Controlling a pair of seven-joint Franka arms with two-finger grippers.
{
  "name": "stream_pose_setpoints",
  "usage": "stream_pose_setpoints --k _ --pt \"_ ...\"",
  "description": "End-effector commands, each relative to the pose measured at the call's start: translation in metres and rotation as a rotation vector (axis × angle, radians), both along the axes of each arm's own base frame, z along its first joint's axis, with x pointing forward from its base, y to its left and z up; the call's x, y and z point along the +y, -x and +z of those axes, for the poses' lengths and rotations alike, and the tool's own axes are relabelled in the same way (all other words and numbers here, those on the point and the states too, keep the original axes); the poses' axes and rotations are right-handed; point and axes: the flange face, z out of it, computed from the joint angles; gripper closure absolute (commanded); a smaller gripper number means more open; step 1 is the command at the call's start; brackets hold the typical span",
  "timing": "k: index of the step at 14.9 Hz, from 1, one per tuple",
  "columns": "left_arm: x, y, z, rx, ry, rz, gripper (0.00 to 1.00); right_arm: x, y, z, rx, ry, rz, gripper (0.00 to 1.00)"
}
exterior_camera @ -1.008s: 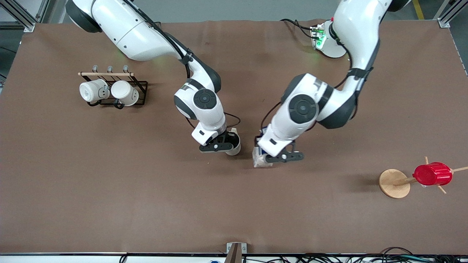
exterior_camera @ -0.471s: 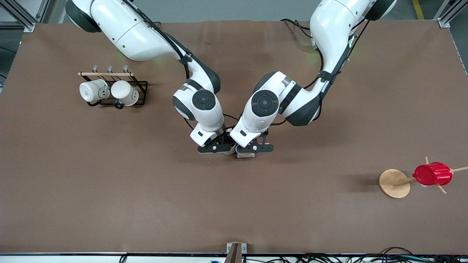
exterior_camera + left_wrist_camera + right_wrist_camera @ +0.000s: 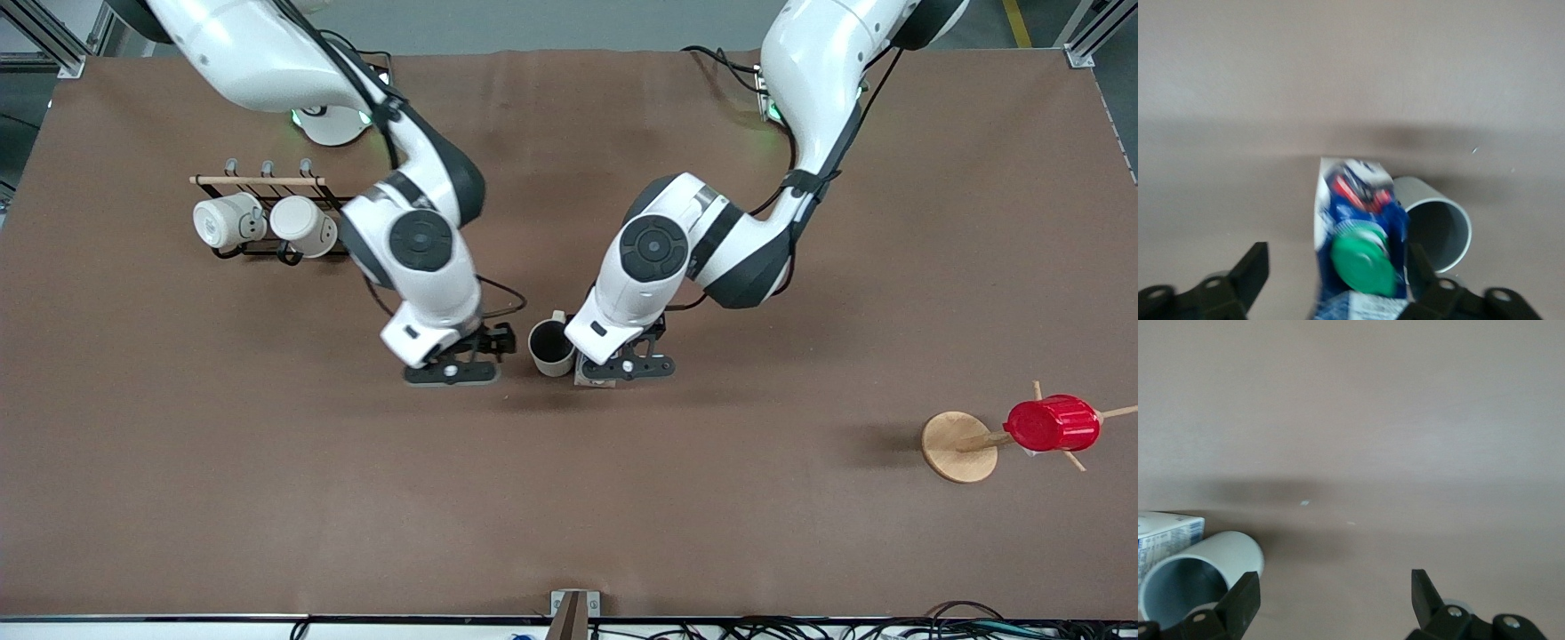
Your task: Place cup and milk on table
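Cup (image 3: 551, 348) stands on desk (image 3: 267, 498), milk (image 3: 1361, 243) touching beside it, upright btwn left claw's (image 3: 1338, 280) spread fingers. Right claw (image 3: 452, 372), spread & empty, hangs beside cup.

cup (image 3: 551, 349) cream-beige, dark grey inside; milk (image 3: 1361, 243) blue and white carton, red label, green round cap; table (image 3: 267, 462) plain matte brown; two mugs (image 3: 267, 224) whitish on black rack (image 3: 342, 227); ribbed cup (image 3: 1052, 423) red; disc (image 3: 956, 447) light wood
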Motion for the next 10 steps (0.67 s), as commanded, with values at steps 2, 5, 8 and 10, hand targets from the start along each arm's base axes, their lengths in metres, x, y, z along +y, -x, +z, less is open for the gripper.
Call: stream_pose_setpoints --k 2,5,8,10 --pt "0.042 -0.004 0.051 -0.032 -0.024 0.036 0.0 -0.062 0.006 0.073 0.012 -0.007 -0.015 0.0" --pt "0.095 0.003 0.088 -0.04 -0.051 0.08 0.0 -0.143 -0.002 0.131 -0.01 0.006 -0.086 0.0" --pt "0.157 0.018 0.122 -0.064 -0.072 0.125 0.0 -0.222 0.0 0.177 -0.024 0.015 -0.213 0.0" --pt "0.2 0.023 0.146 -0.088 -0.076 0.082 0.0 -0.27 0.009 0.206 -0.028 0.022 -0.241 0.0"
